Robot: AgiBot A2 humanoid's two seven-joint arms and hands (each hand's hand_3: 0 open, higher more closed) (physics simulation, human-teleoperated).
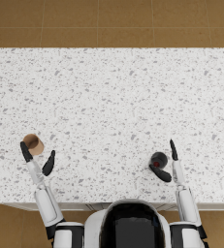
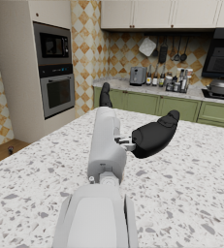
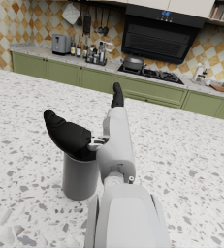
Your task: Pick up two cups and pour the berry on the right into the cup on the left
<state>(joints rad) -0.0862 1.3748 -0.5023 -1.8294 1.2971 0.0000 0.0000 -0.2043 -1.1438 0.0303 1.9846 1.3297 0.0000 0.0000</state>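
Setting: a rendered kitchen is seen, with a white speckled counter before the robot, brown floor beyond it, green cabinets and a built-in oven in the background.

Left hand: the left hand is spread, one dark part at either side of a gap; nothing is held.

Brown cup: the brown cup stands upright, mouth up, at the far end of that gap, just beside the outer fingers; whether it is touched cannot be told. It is hidden in the left wrist view.

Right hand: the right hand is also spread, thumb on one side and fingers stretched on the other; nothing is gripped.

Dark cup: the dark cup stands upright between thumb and fingers, with the thumb lying over its rim. Contact looks likely, but no closed hold is seen.

Berry: a small red berry is made out inside the dark cup from the head view.

Key relation: each cup lies ahead of its own hand, long axis vertical, and the two are well apart. The dark cup sits deeper within its hand than the brown one.

Step judged: both grasps are not yet made. The left hand probably needs more reach forward before closing.

Risk: an early closure could tip the brown cup.
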